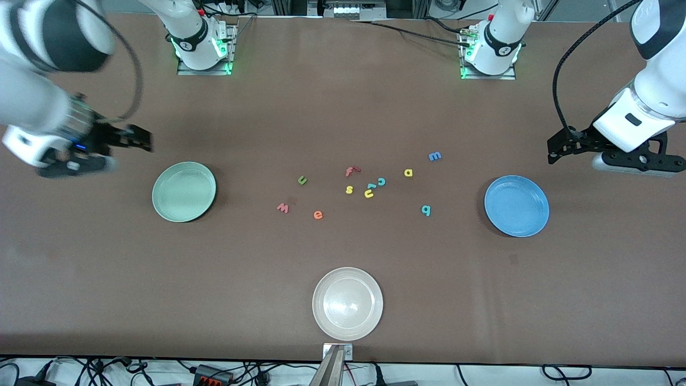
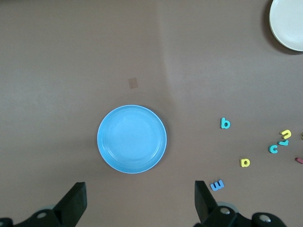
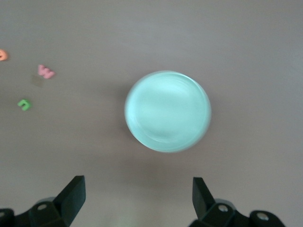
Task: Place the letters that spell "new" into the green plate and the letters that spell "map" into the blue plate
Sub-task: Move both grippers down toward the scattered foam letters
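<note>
Two hands hang open and empty: left hand (image 1: 557,151) near the blue plate (image 1: 516,206), right hand (image 1: 140,139) near the green plate (image 1: 184,192). Both words' letters lie mid-surface; lookalike yellow s (image 1: 349,189) risks being mistaken for the a (image 1: 408,172).

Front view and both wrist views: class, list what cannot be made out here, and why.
- Front view: right gripper is motion-blurred; its arm runs off the edge.
- Left wrist view: whitish plate and red f are cut by the edge.
- Right wrist view: green plate rim is smeared; orange e is cut off.
- Teal letter reads as q or b.
</note>
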